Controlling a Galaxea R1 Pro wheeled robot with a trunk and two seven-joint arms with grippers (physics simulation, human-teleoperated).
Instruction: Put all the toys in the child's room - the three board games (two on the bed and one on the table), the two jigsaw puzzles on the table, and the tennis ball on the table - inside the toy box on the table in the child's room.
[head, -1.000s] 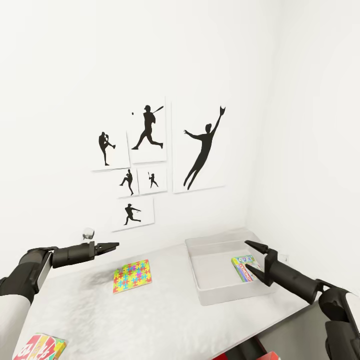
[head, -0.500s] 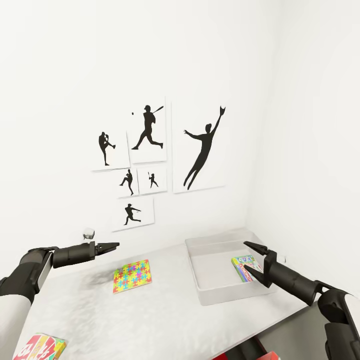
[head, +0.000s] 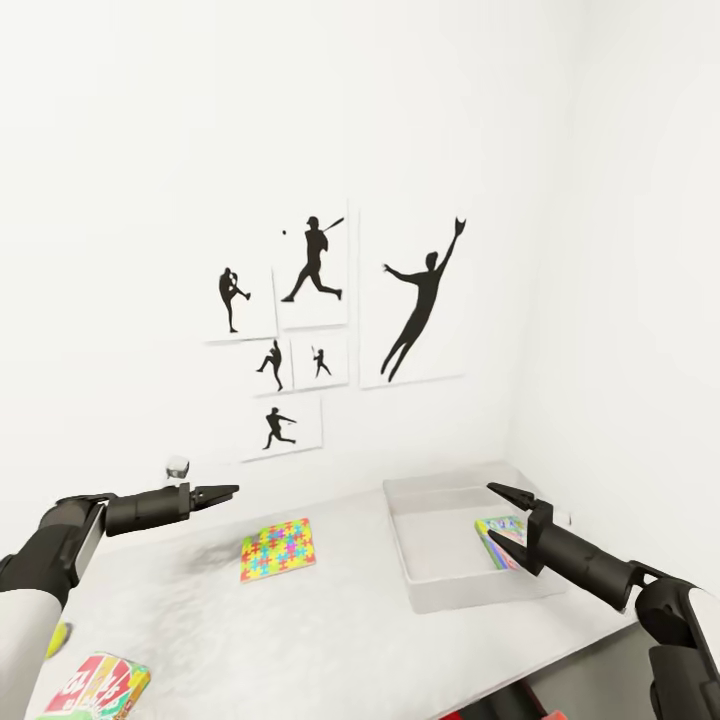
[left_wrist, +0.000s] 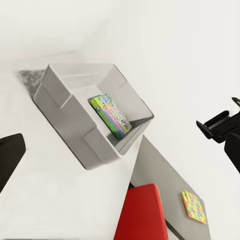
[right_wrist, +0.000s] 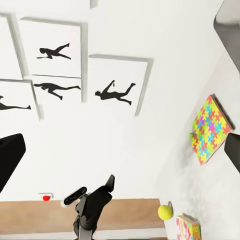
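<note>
On the white table (head: 300, 630) stands the grey toy box (head: 440, 592), holding a green board game (head: 505, 528), also seen in the left wrist view (left_wrist: 111, 115). My right gripper (head: 497, 514) hovers open just above the box's right side. A colourful jigsaw puzzle (head: 278, 548) (right_wrist: 210, 130) lies mid-table. My left gripper (head: 215, 493) hangs open above the table, left of the puzzle, holding nothing. A red board game (head: 98, 685) (right_wrist: 187, 227) sits at the near left corner, and the tennis ball (head: 58, 638) (right_wrist: 166, 212) peeks out beside my left arm.
Baseball silhouette pictures (head: 340, 310) hang on the wall behind the table, which fits into the room's right corner. A red object (left_wrist: 142, 210) shows below the table edge. Another colourful puzzle (left_wrist: 194, 206) lies on a grey surface beyond it.
The whole picture has shifted right, so the camera has turned left. The tennis ball and more of the red board game have come into view. Both arms hold their pose.
</note>
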